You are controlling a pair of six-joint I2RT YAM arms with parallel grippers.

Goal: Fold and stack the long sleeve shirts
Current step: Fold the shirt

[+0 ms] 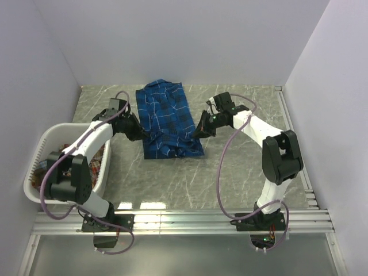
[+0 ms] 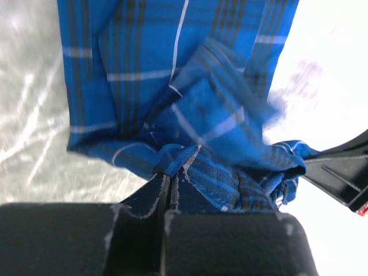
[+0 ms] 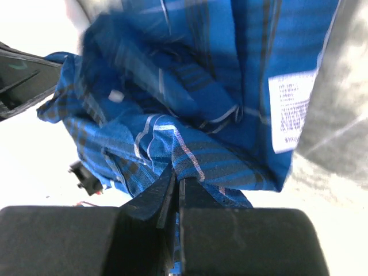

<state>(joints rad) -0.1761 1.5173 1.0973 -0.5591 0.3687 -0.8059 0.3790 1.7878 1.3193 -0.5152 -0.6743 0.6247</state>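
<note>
So the blue plaid shirt (image 1: 167, 118) is lying mid-bench (image 1: 241, 167), partly folded and bunched up along its near edge, with a white care label (image 3: 293, 109) showing in the right wrist view. The left hand (image 1: 140, 133) is clamped on the fabric at the shirt's left side, and the right hand (image 1: 202, 127) is pinching the right side the same way. A white laundry basket (image 1: 43, 150) sits at the bench's left edge with some reddish cloth (image 1: 99, 161) inside.

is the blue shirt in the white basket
No, the blue shirt lies spread on the table, outside the white basket.
</note>
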